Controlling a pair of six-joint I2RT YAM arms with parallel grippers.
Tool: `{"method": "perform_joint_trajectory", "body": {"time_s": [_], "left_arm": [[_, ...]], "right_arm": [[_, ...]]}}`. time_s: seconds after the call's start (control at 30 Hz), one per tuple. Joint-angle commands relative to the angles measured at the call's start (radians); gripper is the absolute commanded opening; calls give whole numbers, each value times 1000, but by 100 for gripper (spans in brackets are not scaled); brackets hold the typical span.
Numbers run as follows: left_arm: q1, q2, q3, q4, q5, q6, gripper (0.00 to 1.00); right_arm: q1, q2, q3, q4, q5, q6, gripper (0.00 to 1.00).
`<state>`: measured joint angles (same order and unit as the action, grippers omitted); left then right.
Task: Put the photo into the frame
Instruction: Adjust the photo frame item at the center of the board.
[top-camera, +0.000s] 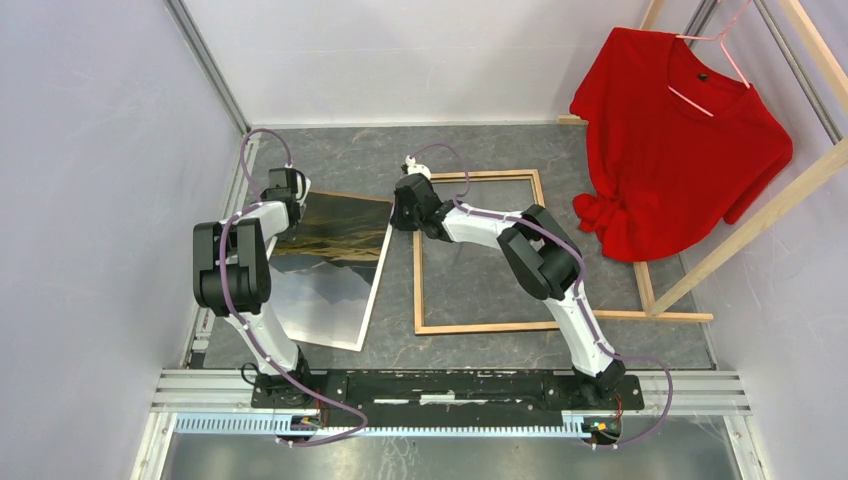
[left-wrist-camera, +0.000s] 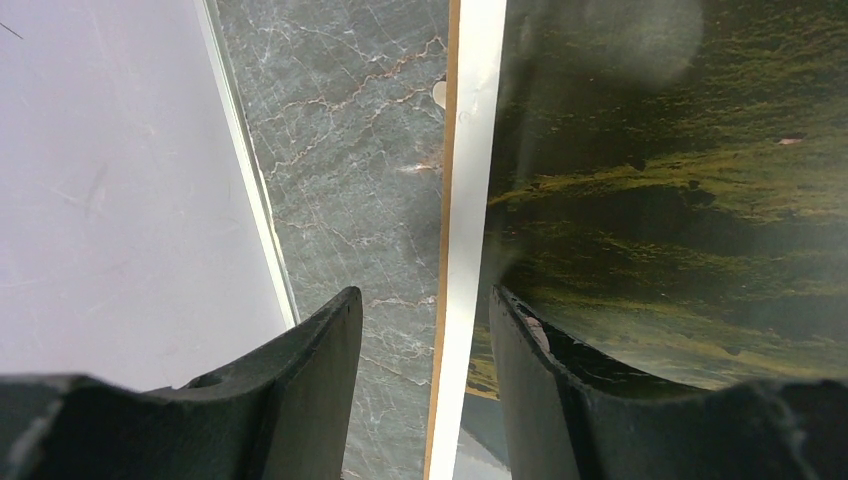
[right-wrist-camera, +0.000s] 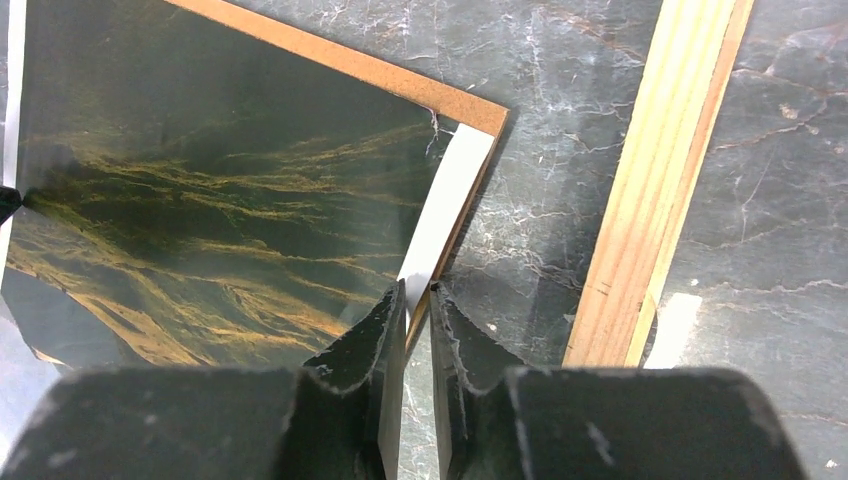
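One photo (top-camera: 330, 262) lies flat on a brown board (right-wrist-camera: 400, 82) on the table (top-camera: 480, 160), just left of the frame (top-camera: 416, 280). I judge it light, floppy and easily creased, so I'd hold it by the white border near the corners. My right gripper (right-wrist-camera: 418, 300) has its jaws pinched nearly together on that border's edge. My left gripper (left-wrist-camera: 425, 320) straddles the border on the other side, jaws apart.

photo (top-camera: 335, 262) partly hidden, frame (top-camera: 480, 327) rail partly covered
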<state>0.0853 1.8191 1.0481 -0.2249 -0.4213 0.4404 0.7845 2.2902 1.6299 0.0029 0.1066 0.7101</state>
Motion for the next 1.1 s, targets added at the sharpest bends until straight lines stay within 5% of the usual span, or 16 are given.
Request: {"method": "perform_joint_trajectory", "body": {"time_s": [0.0,0.27,0.53,0.87,0.9,0.97,1.07], "left_arm": [[-2,37,-46,-36,61,12,58],[-1,24,-44,-48,60,13,59],[37,-46,66,-177,120,-29,84],[64,-86,69,-197,107,-6,89],[75,-89,72,-194,104,-1,89],[101,-87,92,-186,93,8,89],[157,-70,152,-184,90,4,89]], "right_arm": [[15,-23,4,58,-13,9,19],[15,-37,1,74,-23,9,0],[14,-139,-78,116,-26,-11,0],[14,-224,-164,138,-14,-13,0],[13,-219,-158,125,-13,-12,3],[14,-191,-133,91,-7,-3,39],[13,-146,-111,90,-19,16,48]]}}
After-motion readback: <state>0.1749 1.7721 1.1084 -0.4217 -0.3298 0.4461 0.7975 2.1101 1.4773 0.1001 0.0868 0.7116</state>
